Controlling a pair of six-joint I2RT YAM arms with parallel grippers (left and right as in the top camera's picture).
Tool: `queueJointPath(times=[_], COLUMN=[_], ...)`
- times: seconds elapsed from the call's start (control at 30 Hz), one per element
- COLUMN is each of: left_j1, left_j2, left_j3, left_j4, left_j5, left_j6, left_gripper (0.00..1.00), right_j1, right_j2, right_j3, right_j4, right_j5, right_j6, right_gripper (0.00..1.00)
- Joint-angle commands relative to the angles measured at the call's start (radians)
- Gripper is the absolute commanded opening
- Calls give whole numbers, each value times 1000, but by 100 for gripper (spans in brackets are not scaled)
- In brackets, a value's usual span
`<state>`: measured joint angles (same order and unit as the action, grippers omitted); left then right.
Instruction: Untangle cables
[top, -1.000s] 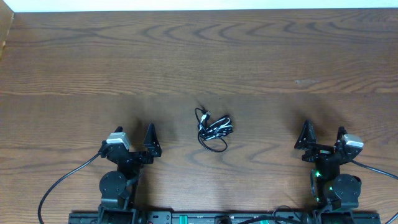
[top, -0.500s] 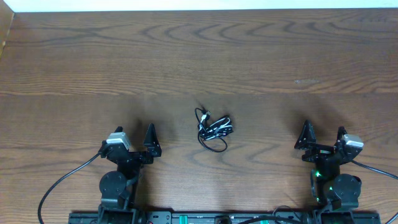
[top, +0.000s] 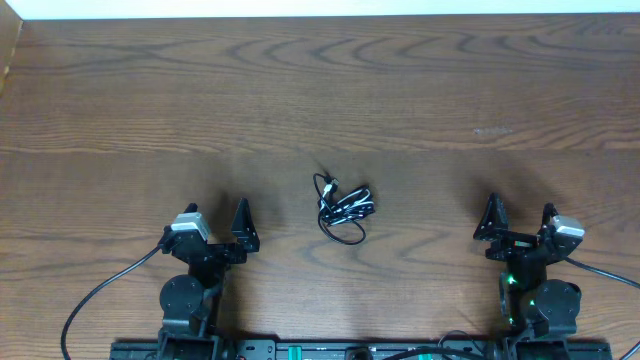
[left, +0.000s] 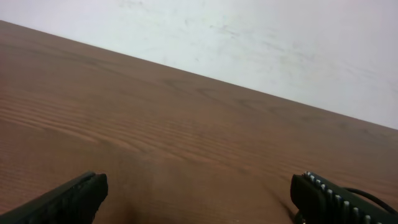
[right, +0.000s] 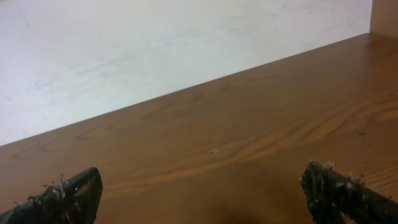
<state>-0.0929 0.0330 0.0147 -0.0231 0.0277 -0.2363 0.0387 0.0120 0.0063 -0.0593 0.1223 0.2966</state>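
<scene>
The wooden desk (top: 400, 90) fills almost the whole overhead view, dark brown with a wavy grain, and a white wall (top: 300, 7) runs behind its far edge. My two arms sit at the near edge, the left arm (top: 185, 295) toward the near left corner and the right arm (top: 545, 305) toward the near right corner. A thick black wire (top: 100, 290) goes off sideways from the left one. The left gripper (top: 216, 215) has its jaws spread wide and holds nothing. On its wrist camera I see only the two black fingers (left: 71, 198) at the bottom corners and a bit of black cable by the right one, with bare wood between the fingers. The right gripper (top: 518, 212) is the same, jaws wide apart and empty, its fingers (right: 65, 198) low in the picture. The cables (top: 342, 207) lie in one small tangled bundle near the middle of the desk, a little closer to the near edge, between the two grippers and well apart from both. Some white shows among the black loops; how many cords there are I cannot tell.
</scene>
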Motion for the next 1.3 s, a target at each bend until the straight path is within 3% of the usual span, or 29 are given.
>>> queueJointPath(times=[0.0,0.23,1.27], left_j1=[-2,-2,-2], left_j2=[4,4,4], left_j3=[-10,-10,-10], left_j4=[-48,35,-45], left_j5=[-13,-76,-69], left_j6=[-5,14,13], left_gripper=[100,100,100], right_j1=[13,13,13], right_j2=[-3,-3,-3], right_j3=[-1,-1,-1], right_j4=[-5,-5,-5], right_j5=[-2,-2,-2], right_j6=[2,2,2], right_gripper=[99,99,99])
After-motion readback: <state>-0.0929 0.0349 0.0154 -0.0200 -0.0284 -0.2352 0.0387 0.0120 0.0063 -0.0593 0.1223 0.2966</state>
